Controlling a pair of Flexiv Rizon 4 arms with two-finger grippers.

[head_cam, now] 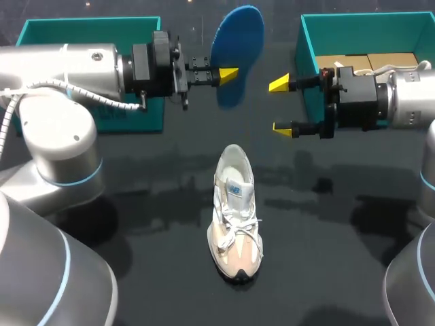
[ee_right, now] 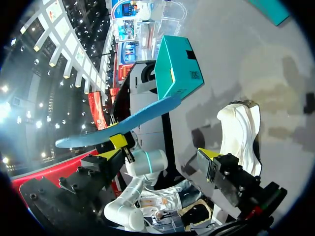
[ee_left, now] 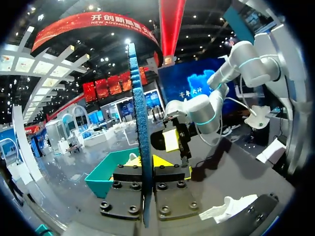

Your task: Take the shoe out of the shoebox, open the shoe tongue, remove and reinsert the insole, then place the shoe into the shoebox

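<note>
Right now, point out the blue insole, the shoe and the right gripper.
blue insole [head_cam: 239, 37], head view, its broad upper half.
shoe [head_cam: 237, 225], head view, the laces.
right gripper [head_cam: 281, 105], head view, midway between its yellow fingertips.

A: Any print we can read at this step?
B: None. The shoe [head_cam: 234, 224] carries a blue patch [head_cam: 235, 189] on its tongue; the marks on it are too small for us to make out.
A: And the boxes?
B: The left teal box [ee_right: 177, 64] bears dark labels [ee_right: 193, 75] on one end; we cannot read those either.
</note>
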